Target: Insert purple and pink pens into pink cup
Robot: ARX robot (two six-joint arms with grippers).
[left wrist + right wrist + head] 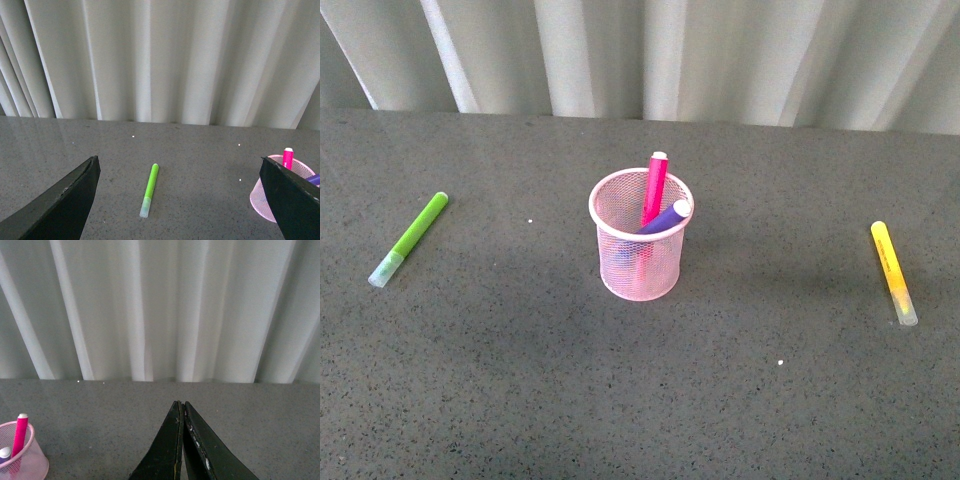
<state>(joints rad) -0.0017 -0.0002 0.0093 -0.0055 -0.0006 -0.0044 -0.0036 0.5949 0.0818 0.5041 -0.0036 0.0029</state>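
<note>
Both task markers already stand inside the round pale-pink wire-mesh cup (pixel 640 238) at the middle of the dark grey speckled tabletop (pixel 520 380): the magenta pink highlighter pen (pixel 655 187) rises nearly upright above the rim, and the dark purple highlighter pen (pixel 667 217) leans toward the cup's right side with its end at the rim. We judge the task done as things lie, so no pen is left for our fingers to seek. Neither arm shows in the front view. From our left wrist camera, the left gripper (pixel 180 200) has its black fingers spread wide apart and holding nothing, with the cup off to its right side; the lime-green marker (pixel 409 239) lies flat on the tabletop ahead of it. Our right gripper (pixel 182 440) has its fingers pressed together on nothing, the cup lying to its left. The yellow marker (pixel 893 271) rests well apart on the right, long axis running roughly away from us.
</note>
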